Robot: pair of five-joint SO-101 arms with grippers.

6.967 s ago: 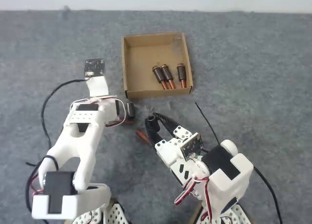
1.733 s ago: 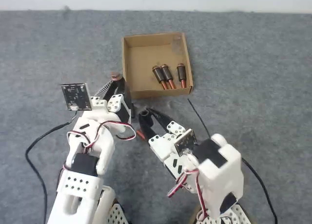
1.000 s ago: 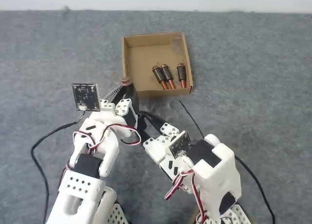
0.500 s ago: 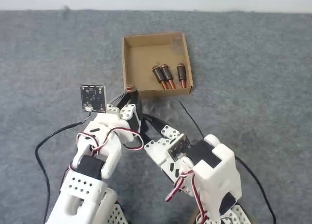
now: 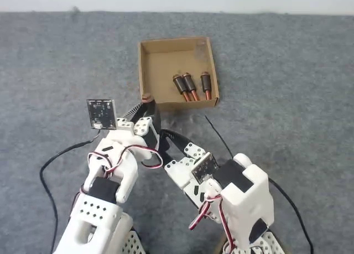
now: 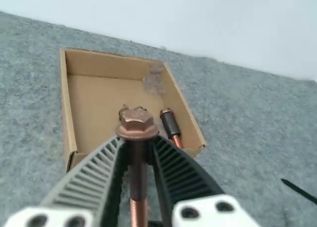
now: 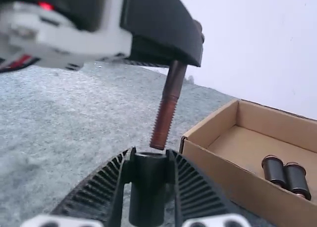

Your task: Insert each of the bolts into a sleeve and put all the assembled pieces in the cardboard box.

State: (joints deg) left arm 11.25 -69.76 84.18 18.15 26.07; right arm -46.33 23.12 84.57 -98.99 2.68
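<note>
My left gripper (image 6: 136, 140) is shut on a copper bolt (image 6: 135, 127), hex head up, shank hanging down between the fingers. My right gripper (image 7: 148, 160) is shut on a black sleeve (image 7: 147, 192), held upright. The bolt's threaded tip (image 7: 161, 135) sits right at the sleeve's open top, tilted slightly. In the high view the left gripper (image 5: 146, 110) and right gripper (image 5: 166, 136) meet just in front of the cardboard box (image 5: 145, 71), near its closest left corner. Three assembled pieces (image 5: 191, 87) lie side by side inside the box.
Grey carpet covers the table. A thin black wire (image 5: 218, 133) lies on it to the right of the grippers. A black cable (image 5: 52, 165) loops at the left of the left arm. The box's left half is bare cardboard.
Since 1.7 s ago the left gripper has carried the bolt rightward, over the right gripper's sleeve. The right arm shifted slightly left. In the last half second there was little movement.
</note>
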